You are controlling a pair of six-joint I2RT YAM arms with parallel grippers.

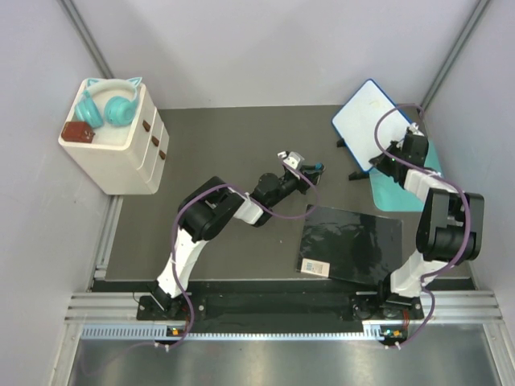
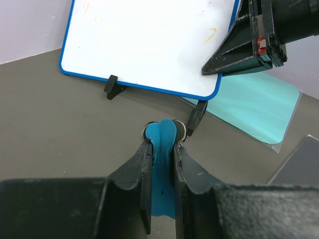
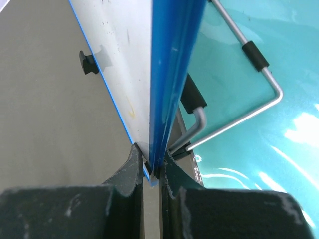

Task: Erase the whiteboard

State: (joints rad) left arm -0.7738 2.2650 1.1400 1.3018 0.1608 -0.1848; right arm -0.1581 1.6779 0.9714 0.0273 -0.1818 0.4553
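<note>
The whiteboard [image 1: 364, 119], white with a thin blue rim and black feet, stands tilted at the back right. The left wrist view shows its face [image 2: 149, 40] with faint yellow marks [image 2: 210, 35]. My right gripper [image 1: 400, 154] is shut on the board's right edge; the right wrist view shows the jaws [image 3: 153, 167] clamped on the blue rim [image 3: 172, 74]. My left gripper [image 1: 312, 170] is shut on a blue eraser piece [image 2: 163, 149] and hovers a short way in front of the board's lower edge, not touching it.
A teal mat [image 1: 402, 191] lies under and behind the board. A glossy black sheet [image 1: 350, 245] with a small card [image 1: 315, 265] lies at centre right. A white drawer unit [image 1: 121, 153] with teal headphones [image 1: 109, 104] stands back left. A wire stand [image 3: 239, 119] is behind the board.
</note>
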